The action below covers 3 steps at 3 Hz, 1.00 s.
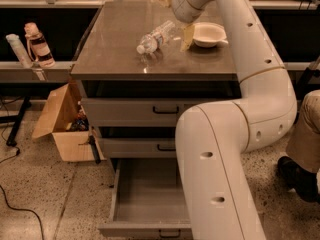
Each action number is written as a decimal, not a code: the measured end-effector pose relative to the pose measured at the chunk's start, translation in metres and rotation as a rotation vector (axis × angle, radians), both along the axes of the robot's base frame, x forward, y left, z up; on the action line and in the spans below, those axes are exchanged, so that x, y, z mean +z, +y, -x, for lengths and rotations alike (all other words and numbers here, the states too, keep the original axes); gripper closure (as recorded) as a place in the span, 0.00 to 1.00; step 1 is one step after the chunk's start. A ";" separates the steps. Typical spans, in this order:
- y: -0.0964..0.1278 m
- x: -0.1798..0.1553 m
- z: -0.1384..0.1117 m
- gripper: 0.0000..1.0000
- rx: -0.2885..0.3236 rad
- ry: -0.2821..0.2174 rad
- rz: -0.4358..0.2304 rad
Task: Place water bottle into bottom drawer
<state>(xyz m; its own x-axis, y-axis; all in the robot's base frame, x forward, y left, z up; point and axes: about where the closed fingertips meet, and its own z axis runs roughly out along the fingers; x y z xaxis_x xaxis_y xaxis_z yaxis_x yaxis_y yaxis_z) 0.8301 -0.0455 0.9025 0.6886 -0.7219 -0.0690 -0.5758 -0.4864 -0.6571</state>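
camera view. the claw point(181, 34) sits at the far side of the worktop point(110, 59), against the base end of the bottle point(156, 38). it is open, not clamped on the bottle. the bottle lies slanted, its cap pointing to 7 o'clock, with the bowl point(209, 34) just beside it at 3 o'clock.

step in hand, as judged: secure and lift the bottle. recommend a firm hold on the body, since crinkled plastic may give or slip. recommend keeping clear of the bowl, then carrying out past the worktop's front edge before lowering.

containers: the bottom drawer point(150, 194), at 6 o'clock, is pulled out and its visible floor is bare, though the arm hides its right part. nothing is seen in the bowl. a box point(62, 124) at 9 o'clock holds unidentifiable items.
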 end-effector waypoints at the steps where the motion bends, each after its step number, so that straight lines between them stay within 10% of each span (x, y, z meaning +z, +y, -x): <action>1: 0.007 -0.006 0.000 0.00 0.024 0.006 -0.019; 3: 0.021 -0.017 0.001 0.00 0.071 0.017 -0.042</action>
<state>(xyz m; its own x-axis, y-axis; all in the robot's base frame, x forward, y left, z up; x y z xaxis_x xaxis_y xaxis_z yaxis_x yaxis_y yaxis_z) 0.8294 -0.0242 0.8855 0.7364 -0.6675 -0.1100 -0.5520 -0.4989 -0.6682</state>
